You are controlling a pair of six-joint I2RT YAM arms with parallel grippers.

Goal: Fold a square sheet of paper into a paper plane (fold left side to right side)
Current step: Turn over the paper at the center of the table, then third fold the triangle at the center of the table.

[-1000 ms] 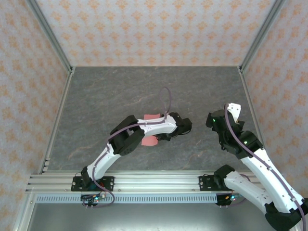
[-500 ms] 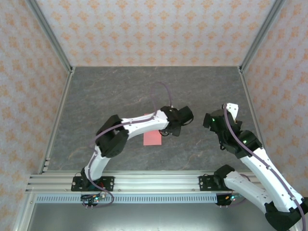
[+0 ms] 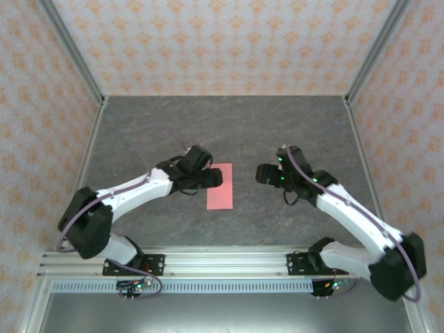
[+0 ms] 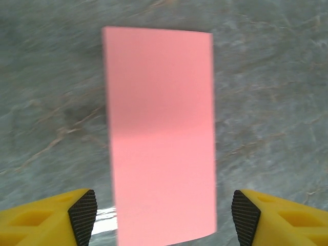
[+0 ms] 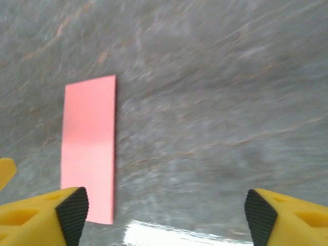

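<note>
White left arm [image 3: 135, 189] and white right arm [image 3: 350, 215] with bulky black joints, purple-grey cables [image 3: 297, 163] running along each, tiny green lights [image 3: 312, 182], perhaps LEDs, on the right, yellow fingers [image 4: 46, 215] with ridged black pads [image 4: 84, 215]

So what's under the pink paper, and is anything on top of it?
The pink paper lies flat on the grey table, with nothing resting on it. It shows as a narrow rectangle; any layer folded beneath is covered by its top face.
</note>
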